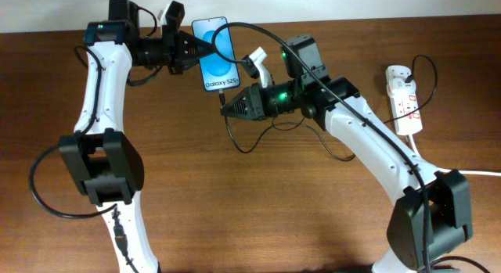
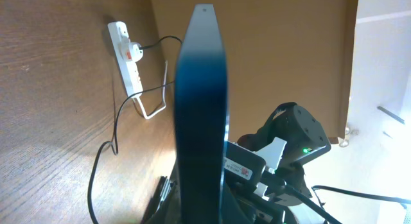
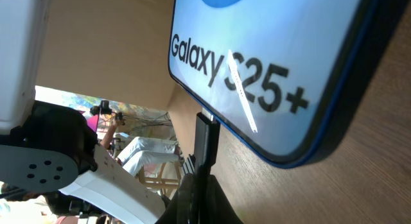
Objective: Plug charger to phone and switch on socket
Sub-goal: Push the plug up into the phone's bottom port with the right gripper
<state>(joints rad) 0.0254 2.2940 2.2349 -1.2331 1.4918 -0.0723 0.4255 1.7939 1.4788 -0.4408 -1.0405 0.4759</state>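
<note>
The left gripper [image 1: 196,52] is clamped on the phone [image 1: 218,50], which stands edge-on between its fingers. The right gripper [image 1: 225,107] is closed on the plug of the charger [image 3: 207,138]. Just ahead of its fingertips, the plug tip meets the phone's lower edge. The socket [image 1: 403,97] lies well apart from both grippers.

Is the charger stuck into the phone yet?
Cannot tell for sure. The plug tip of the charger touches the bottom edge of the phone, but nothing shows whether it sits inside the port.
</note>
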